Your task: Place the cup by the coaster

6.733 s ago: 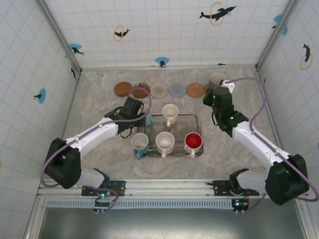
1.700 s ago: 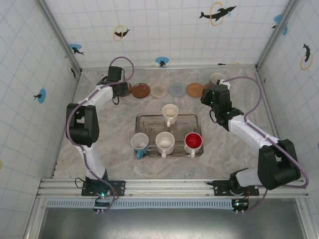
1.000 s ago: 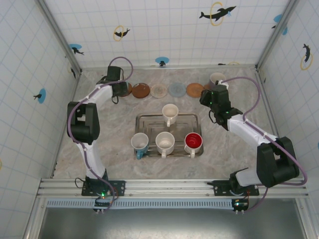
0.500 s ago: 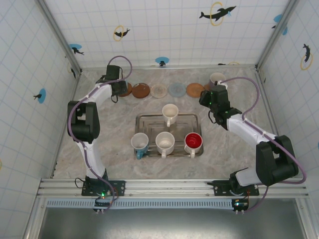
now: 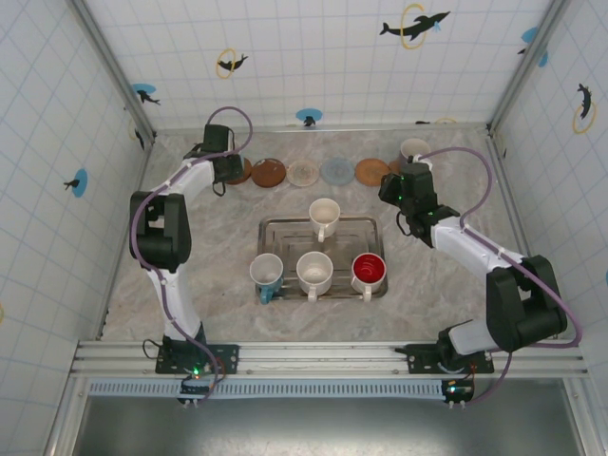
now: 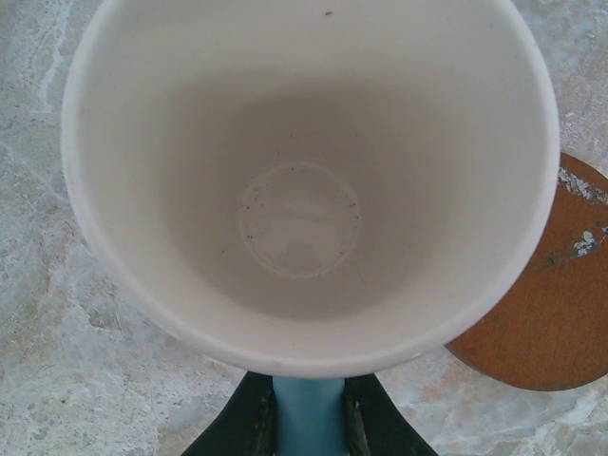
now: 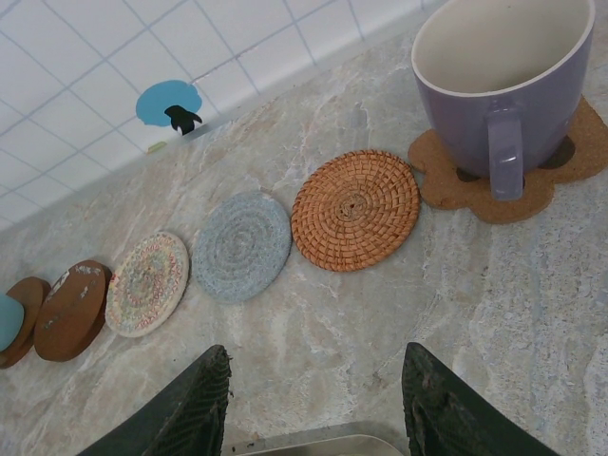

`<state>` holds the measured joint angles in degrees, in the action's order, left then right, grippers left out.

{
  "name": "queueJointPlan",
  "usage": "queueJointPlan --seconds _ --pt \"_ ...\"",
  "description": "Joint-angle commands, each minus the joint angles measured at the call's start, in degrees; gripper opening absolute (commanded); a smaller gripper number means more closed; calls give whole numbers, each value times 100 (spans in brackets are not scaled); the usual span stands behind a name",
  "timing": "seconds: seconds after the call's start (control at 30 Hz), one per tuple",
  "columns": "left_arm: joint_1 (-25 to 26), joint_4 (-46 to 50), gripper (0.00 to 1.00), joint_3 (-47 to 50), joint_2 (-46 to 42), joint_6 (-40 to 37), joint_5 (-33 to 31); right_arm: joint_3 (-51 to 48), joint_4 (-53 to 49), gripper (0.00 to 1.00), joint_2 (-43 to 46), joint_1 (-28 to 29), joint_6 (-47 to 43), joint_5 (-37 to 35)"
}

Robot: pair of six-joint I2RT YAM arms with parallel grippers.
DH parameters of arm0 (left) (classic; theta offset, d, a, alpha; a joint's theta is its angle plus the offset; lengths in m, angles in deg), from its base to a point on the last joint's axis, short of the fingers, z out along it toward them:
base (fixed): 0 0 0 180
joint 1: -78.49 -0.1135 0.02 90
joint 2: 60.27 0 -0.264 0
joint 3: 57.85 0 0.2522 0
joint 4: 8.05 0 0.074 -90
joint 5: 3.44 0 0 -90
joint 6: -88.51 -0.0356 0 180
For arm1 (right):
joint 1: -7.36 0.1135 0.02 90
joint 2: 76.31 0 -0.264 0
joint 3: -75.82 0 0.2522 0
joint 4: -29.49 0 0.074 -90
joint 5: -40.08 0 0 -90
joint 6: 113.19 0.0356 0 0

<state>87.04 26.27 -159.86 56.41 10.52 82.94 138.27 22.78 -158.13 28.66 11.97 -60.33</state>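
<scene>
The cup (image 6: 304, 180) is white inside with a blue handle (image 6: 310, 418). My left gripper (image 6: 309, 423) is shut on that handle, both fingers pressed against it. In the top view the left gripper (image 5: 224, 167) is at the back left, over the left end of the coaster row. A flecked brown wooden coaster (image 6: 551, 294) lies just right of the cup. In the right wrist view a sliver of the blue cup (image 7: 8, 321) shows over the leftmost brown coaster (image 7: 24, 328). I cannot tell whether the cup rests down. My right gripper (image 7: 318, 399) is open and holds nothing.
Brown (image 5: 268, 172), pale (image 5: 303, 172), grey-blue (image 5: 335, 171) and orange woven (image 5: 371, 171) coasters line the back. A purple mug (image 7: 503, 85) sits on a cork coaster (image 7: 446, 180). The metal tray (image 5: 366, 224) holds several cups. The right gripper (image 5: 407, 195) hangs near its far right corner.
The left arm has carried the blue-handled cup from the back left of the tray to the back-left coaster and has held still for the last second. The right gripper has drifted slightly left.
</scene>
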Motion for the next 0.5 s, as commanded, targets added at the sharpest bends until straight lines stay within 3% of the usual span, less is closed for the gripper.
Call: queueJointPlan --seconds 0.0,0.47 --pt "-47 -195 0 -296 63 -23 -102 274 156 51 -27 -29 25 5" --pt "-51 -60 0 -296 91 -32 -192 287 156 52 -39 -20 35 40"
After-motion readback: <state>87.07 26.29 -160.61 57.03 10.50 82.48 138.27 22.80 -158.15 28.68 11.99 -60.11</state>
